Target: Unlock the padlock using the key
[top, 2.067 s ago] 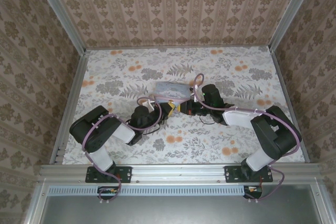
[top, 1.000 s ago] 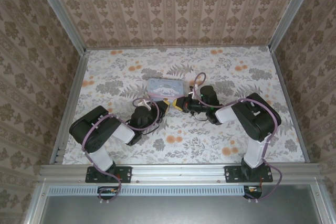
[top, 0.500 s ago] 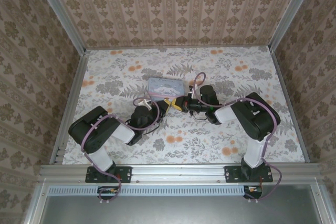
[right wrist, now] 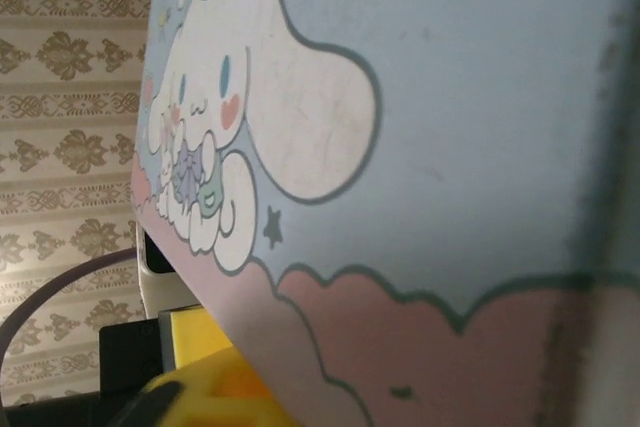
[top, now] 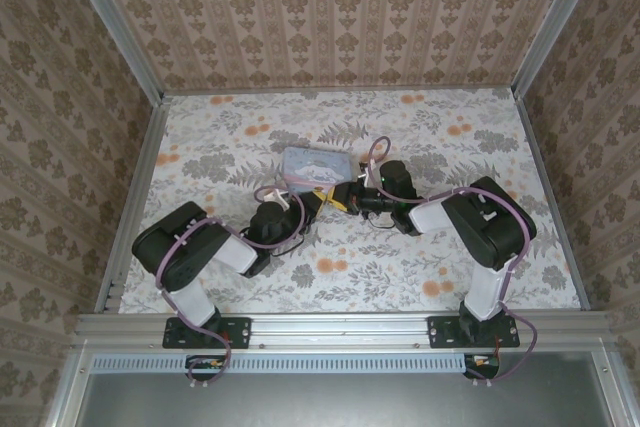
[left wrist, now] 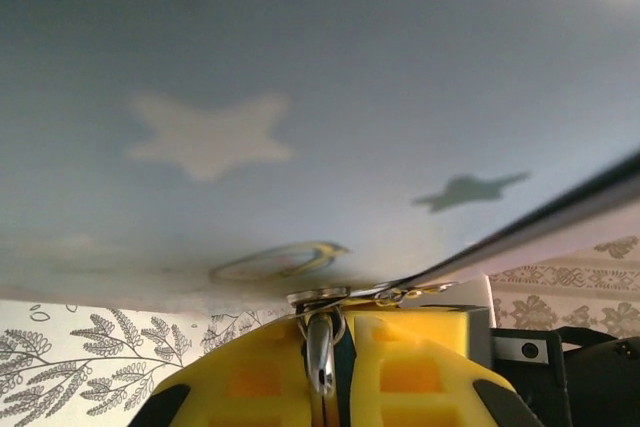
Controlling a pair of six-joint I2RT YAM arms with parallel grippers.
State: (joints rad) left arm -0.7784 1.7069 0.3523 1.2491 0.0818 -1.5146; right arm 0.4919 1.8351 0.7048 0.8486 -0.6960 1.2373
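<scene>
**Item 1: padlock.** Too small to pick out in the overhead view, so its teal body cannot be told. In the left wrist view a slim metal piece, bright and rounded at its tip, hangs from a small ring at the tin's lower edge. Whether it is the padlock's shackle or the key cannot be told.

**Item 2: left gripper.** Moulded yellow pads with square recesses, on a black body. The jaws are closed almost flush and pinch the slim metal piece between them. It sits at 6 o'clock of the tin, and its arm reaches in from 8 o'clock.

**Item 3: tin.** Rectangular with rounded corners and a smooth, pale blue surface. It is printed with pale and dark stars and a white long-eared cartoon figure over a pink scalloped band. It sits near the table's centre, just toward 12 o'clock.

**Item 4: right gripper.** Black housing with yellow tips, close against the tin at 5 o'clock. Its jaws stand slightly apart; whether they hold anything cannot be told.

**Item 5: table.** Matte surface with a grey leaf and orange blossom print.

**Item 6: walls.** Beige damask paper in vertical stripes, on three sides.

**Item 7: cables.** Thin purple loops, one over each wrist.

**Item 8: rail.** Brushed aluminium, at the 6 o'clock edge, with both arm bases bolted to it.
</scene>
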